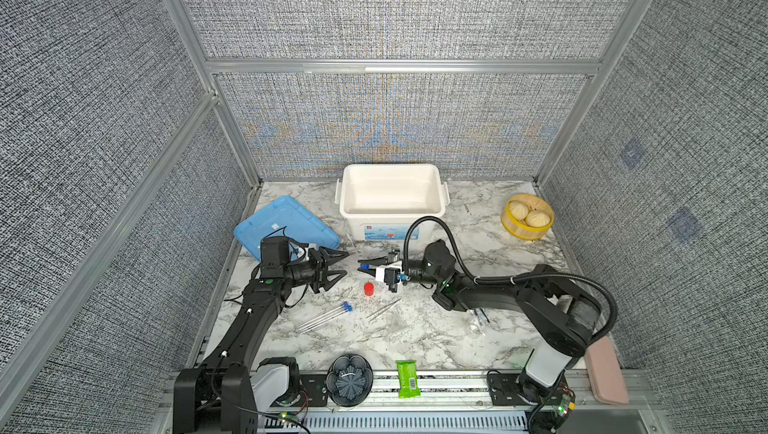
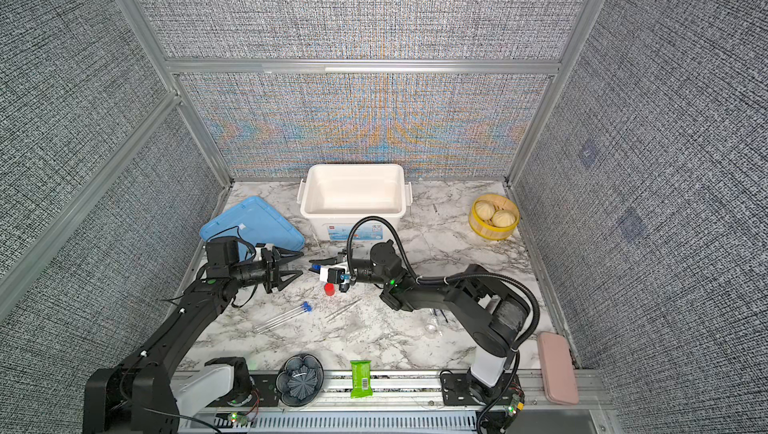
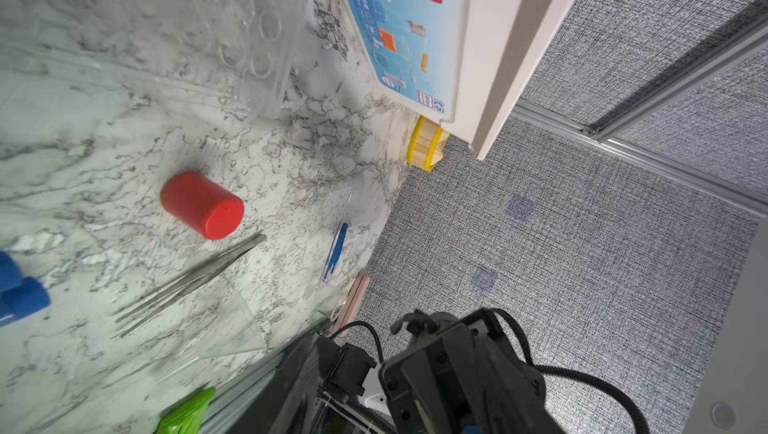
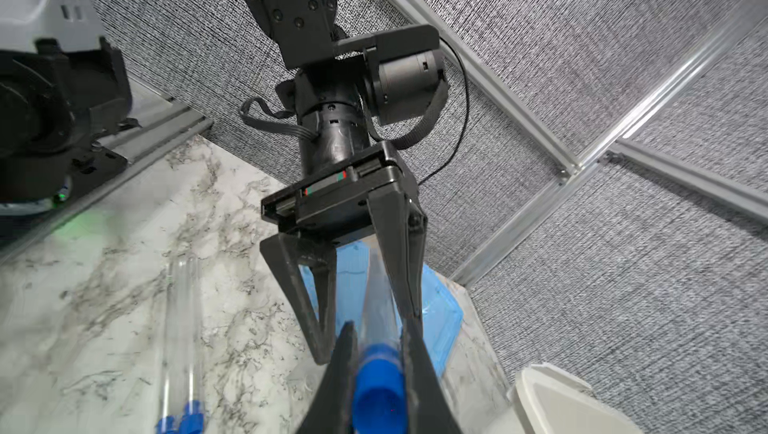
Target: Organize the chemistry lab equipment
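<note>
Top views, white bin (image 1: 353,220): standing open, its white inside floor showing; the blue lid (image 1: 286,220) is lying just beside it.
Top views, yellow basket (image 1: 509,226): holding two buns (image 1: 525,213), well apart from the bin.
Top views, arms: you are seeing both reach inward in front of the bin, the left gripper (image 1: 347,262) and right gripper (image 1: 360,267) facing each other, tips near.
Top views, marble: two blue-capped tubes (image 1: 326,315), the red-capped vial (image 1: 368,289) and silver tweezers (image 1: 384,309) are lying in front of the bin.
Left wrist view: the vial (image 3: 202,205) is sitting just beside the silver tweezers (image 3: 191,280); the dark blue tweezers (image 3: 336,251) are lying farther off.
Right wrist view, right claw: clamping the third tube (image 4: 376,299) at its blue cap.
Right wrist view, left claw: jaws standing apart, the tube's clear end running between them; you cannot tell whether a finger is touching it.
</note>
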You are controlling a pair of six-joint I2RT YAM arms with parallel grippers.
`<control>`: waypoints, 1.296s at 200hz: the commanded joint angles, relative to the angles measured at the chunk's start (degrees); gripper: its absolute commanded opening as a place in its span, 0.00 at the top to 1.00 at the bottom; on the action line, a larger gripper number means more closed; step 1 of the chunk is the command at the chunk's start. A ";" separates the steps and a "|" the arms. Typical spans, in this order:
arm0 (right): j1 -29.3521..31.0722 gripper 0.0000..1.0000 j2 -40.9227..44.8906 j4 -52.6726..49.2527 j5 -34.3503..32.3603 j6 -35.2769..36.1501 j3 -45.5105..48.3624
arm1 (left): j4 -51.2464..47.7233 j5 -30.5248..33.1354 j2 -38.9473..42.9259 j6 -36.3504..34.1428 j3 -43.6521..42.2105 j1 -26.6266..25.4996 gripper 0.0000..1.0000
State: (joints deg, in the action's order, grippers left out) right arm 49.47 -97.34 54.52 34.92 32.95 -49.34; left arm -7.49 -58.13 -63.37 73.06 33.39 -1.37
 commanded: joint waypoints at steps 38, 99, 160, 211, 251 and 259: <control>-3.36 0.87 5.25 -61.68 0.62 -2.74 -19.88 | -12.31 6.38 0.18 -12.83 4.73 0.55 0.24; -6.54 0.86 -5.55 -96.37 -5.35 -3.92 -46.79 | -14.68 9.69 -2.34 -18.55 6.81 1.36 0.22; -6.54 0.85 -21.25 -115.61 -13.15 -1.81 -71.87 | -24.80 20.46 -1.48 -24.28 9.22 2.02 0.22; -5.92 0.85 -29.47 -119.36 -14.22 -2.33 -82.24 | -29.75 23.23 -2.26 -27.32 11.08 2.78 0.22; -5.17 0.85 -32.86 -120.44 -15.38 -2.45 -86.76 | -30.01 25.04 -3.45 -29.01 11.08 3.00 0.22; -5.09 0.85 -33.31 -120.75 -15.54 -2.54 -87.33 | -29.67 25.93 -3.71 -29.33 11.02 3.09 0.22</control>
State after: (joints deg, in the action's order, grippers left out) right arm 44.12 -129.71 -63.96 20.43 30.61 -135.26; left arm -36.12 -34.83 -66.54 46.19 44.03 1.63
